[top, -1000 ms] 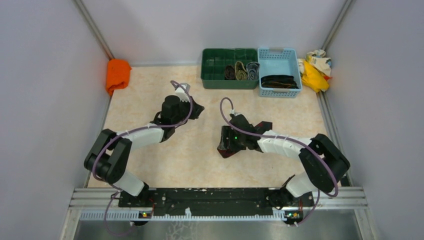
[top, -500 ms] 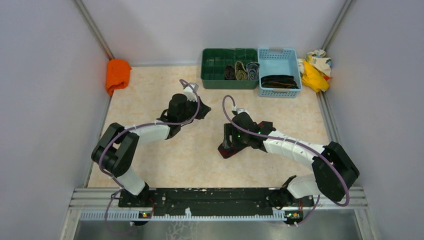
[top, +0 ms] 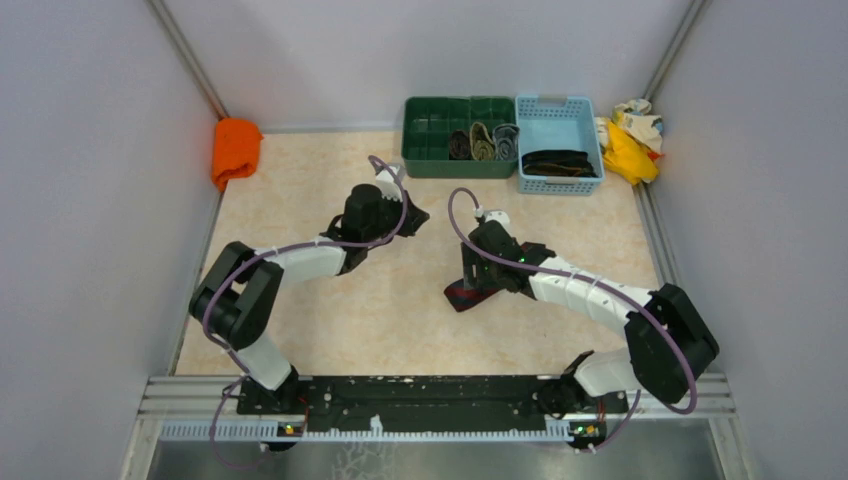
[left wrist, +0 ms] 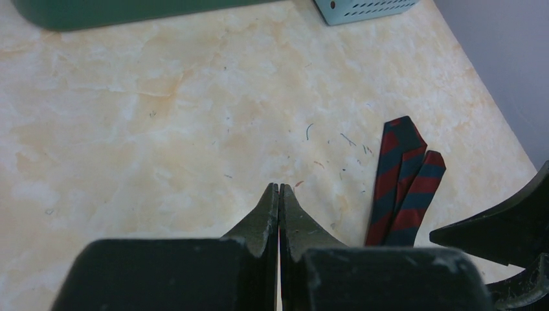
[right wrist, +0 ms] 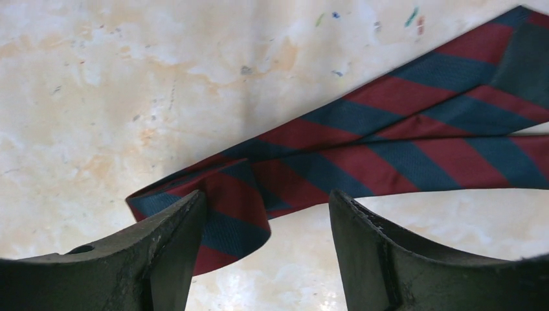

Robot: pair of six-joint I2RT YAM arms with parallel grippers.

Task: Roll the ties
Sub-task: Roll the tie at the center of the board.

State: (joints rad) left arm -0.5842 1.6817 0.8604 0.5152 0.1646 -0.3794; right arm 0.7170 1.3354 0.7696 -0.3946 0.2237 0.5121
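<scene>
A dark red and navy striped tie (right wrist: 388, 129) lies folded on the table, its fold between my right gripper's fingers. My right gripper (right wrist: 268, 217) is open, its left finger (right wrist: 165, 249) over the folded end. In the top view the tie (top: 462, 296) pokes out beneath my right gripper (top: 474, 284). My left gripper (left wrist: 279, 188) is shut and empty above bare table, left of the tie's two ends (left wrist: 395, 175); in the top view it (top: 418, 216) is near the table's middle. Rolled brown, olive and grey-blue ties (top: 482, 143) sit in a green tray (top: 430, 150).
A light blue basket (top: 558, 110) holds dark ties (top: 558, 162) beside the green tray. An orange cloth (top: 235, 148) lies at the far left wall. Yellow-and-cream rags (top: 630, 135) lie at the far right. Grey walls close the table on three sides.
My left arm has reached slightly right towards the table's middle. My right gripper has shifted slightly right and back over the tie.
</scene>
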